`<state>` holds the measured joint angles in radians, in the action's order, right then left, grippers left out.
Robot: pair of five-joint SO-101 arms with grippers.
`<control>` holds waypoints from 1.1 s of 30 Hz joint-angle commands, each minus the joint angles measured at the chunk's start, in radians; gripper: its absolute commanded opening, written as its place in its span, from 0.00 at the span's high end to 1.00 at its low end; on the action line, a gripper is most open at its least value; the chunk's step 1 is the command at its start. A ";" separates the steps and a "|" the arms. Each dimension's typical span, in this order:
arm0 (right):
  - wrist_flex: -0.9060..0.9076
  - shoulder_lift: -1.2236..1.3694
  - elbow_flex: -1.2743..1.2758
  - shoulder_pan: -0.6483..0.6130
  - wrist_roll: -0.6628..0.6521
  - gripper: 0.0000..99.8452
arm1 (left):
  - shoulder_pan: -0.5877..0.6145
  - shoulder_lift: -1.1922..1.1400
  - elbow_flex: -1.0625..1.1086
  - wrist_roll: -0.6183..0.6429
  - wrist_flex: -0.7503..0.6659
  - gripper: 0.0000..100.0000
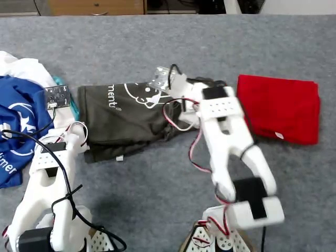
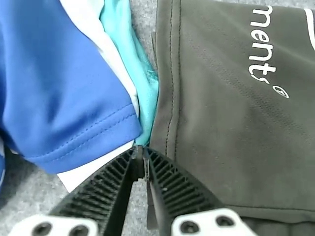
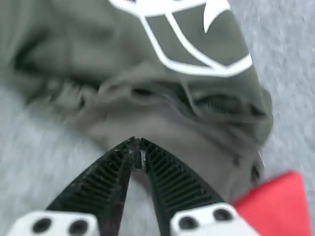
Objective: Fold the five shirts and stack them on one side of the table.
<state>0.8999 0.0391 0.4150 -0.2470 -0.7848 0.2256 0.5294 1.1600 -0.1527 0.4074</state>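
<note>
Here, left gripper (image 2: 140,158) closed beside dark shirt (image 2: 231,113); right gripper (image 3: 137,149) closed, perhaps touching.

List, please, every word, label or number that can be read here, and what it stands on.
Dark shirt: white lettering beside a white drawing, only partly showing; no whole word reads.
Blue shirt: white lettering cut off at the picture's edge; unreadable.
Red shirt: small white tag, too small to read.
</note>
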 commanded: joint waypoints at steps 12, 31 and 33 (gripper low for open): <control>0.256 0.340 -0.593 -0.018 0.046 1.00 | -0.005 0.005 -0.008 -0.008 -0.014 0.98; 0.445 0.780 -0.972 -0.038 0.051 1.00 | -0.005 0.005 -0.008 -0.008 -0.014 0.98; 0.503 0.777 -1.035 -0.030 0.051 1.00 | -0.005 0.005 -0.008 -0.008 -0.014 0.98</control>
<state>1.3602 0.8109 -0.5301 -0.2777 -0.7296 0.2256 0.5294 1.1600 -0.1527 0.4074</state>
